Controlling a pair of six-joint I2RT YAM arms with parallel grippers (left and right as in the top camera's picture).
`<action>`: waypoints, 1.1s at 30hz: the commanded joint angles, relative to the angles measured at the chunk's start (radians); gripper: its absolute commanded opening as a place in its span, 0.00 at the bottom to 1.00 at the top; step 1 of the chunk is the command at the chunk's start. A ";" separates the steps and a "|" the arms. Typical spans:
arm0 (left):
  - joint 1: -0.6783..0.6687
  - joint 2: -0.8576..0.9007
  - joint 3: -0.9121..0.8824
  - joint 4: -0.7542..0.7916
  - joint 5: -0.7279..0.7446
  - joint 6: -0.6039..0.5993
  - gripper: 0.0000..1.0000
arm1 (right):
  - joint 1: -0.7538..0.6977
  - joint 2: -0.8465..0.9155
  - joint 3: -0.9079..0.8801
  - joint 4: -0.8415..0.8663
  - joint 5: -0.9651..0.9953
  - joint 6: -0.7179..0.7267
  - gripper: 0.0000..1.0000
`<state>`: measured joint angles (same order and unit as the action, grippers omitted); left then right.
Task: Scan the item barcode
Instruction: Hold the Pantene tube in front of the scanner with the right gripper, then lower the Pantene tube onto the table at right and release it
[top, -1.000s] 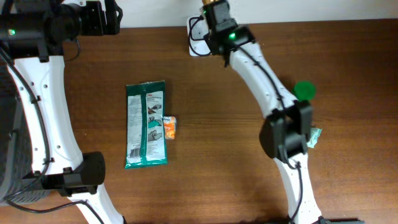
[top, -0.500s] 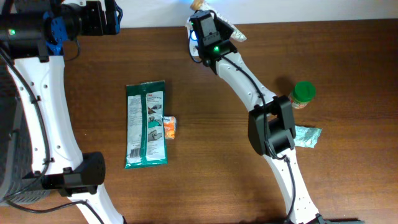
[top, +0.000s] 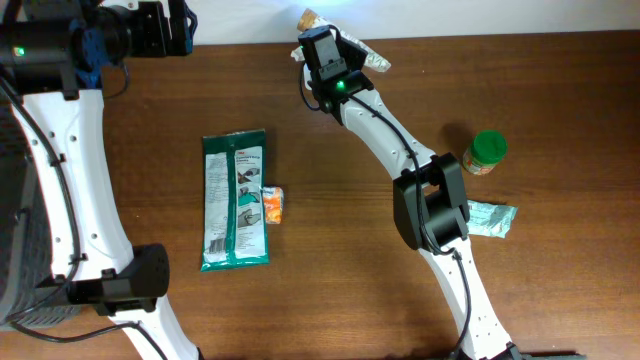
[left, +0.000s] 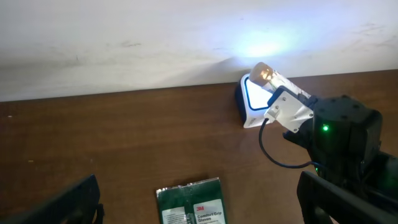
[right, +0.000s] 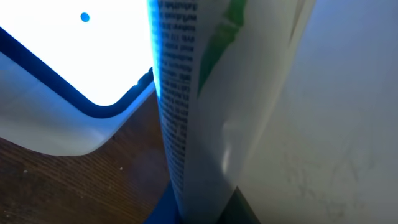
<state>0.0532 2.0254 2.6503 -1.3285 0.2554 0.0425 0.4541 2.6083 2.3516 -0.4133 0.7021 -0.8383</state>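
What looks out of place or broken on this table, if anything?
Nothing stands out. The jar stands upright, the green packet and small orange packet lie flat, nothing spilled. The glow at the far edge is the scanner lighting the item in the right end effector.

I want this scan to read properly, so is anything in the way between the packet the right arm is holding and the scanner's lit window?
Nothing visible does. In the right wrist view the packet hangs close beside the scanner, with only open air between it and the lit window.
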 joint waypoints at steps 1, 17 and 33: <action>0.007 -0.023 0.015 0.001 0.011 0.016 0.99 | 0.016 -0.041 0.026 0.005 0.055 0.031 0.04; 0.007 -0.023 0.015 0.001 0.011 0.015 0.99 | 0.010 -0.370 0.026 -0.481 -0.410 0.665 0.04; 0.007 -0.023 0.015 0.001 0.011 0.015 0.99 | -0.176 -0.412 -0.237 -1.164 -0.714 1.132 0.04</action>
<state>0.0532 2.0251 2.6503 -1.3281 0.2554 0.0429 0.2951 2.1853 2.2276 -1.5890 0.0132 0.2180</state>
